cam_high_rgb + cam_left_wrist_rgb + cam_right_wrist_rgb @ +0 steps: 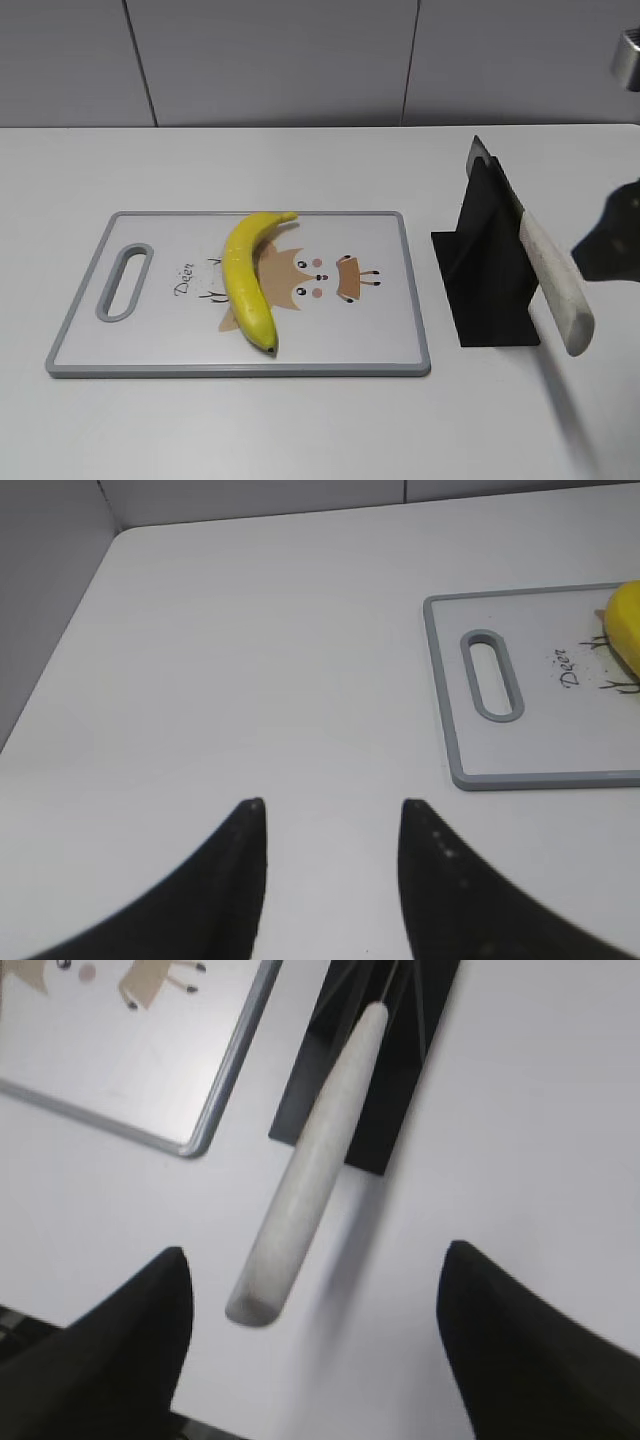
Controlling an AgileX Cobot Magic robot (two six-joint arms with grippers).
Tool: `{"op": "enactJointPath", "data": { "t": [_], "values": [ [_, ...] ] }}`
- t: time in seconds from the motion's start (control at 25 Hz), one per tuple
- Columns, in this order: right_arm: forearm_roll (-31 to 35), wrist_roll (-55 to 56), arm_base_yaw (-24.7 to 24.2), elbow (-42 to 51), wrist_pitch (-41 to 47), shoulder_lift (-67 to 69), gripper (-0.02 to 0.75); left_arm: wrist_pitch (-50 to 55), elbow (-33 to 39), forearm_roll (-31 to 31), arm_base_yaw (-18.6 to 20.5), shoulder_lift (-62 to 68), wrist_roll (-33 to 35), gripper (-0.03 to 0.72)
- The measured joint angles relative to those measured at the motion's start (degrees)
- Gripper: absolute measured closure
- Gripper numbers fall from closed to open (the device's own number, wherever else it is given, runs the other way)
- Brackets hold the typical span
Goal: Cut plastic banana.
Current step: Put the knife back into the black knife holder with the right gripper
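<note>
Plastic banana (248, 277) lies on the cutting board (380, 355), about at the board's centre, its long axis running from the stem at about 1 o'clock to the dark tip at about 5 o'clock, and it partly covers the printed deer figure. Cutting board rests flat on the white table (300, 430), grey-rimmed, with its slotted handle opening at the 9 o'clock end. Knife (555, 280) sits in the black knife stand (480, 290), which stands just beside the board at its 3 o'clock edge without touching it; the pale handle slopes out of the stand toward 5 o'clock and overhangs the table. Right gripper (310, 1320) hovers above the table with its jaws spread wide, the butt of the knife handle lying between them nearer the left-hand finger in the right wrist view; contact with the handle is not visible. Left gripper (330, 825) hovers over bare table with its jaws apart and nothing between them, the board's handle end lying at about 2 o'clock from it, well apart from the banana.
</note>
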Motion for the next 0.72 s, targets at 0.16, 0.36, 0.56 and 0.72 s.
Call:
{"op": "enactJointPath", "data": {
  "t": [0.16, 0.36, 0.56, 0.72],
  "values": [
    [0.10, -5.62, 0.00, 2.80, 2.35, -7.09, 0.151, 0.00, 0.00, 0.00, 0.00, 0.00, 0.00, 0.272],
    [0.17, -7.06, 0.00, 10.96, 2.84, -17.32, 0.153, 0.00, 0.00, -0.01, 0.00, 0.00, 0.00, 0.301],
    [0.17, -7.25, 0.00, 15.79, 3.01, -29.65, 0.153, 0.00, 0.00, -0.06, 0.00, 0.00, 0.00, 0.347],
    [0.17, -7.25, 0.00, 17.82, 4.97, -38.07, 0.153, 0.00, 0.00, -0.06, 0.00, 0.00, 0.00, 0.384]
  ]
}}
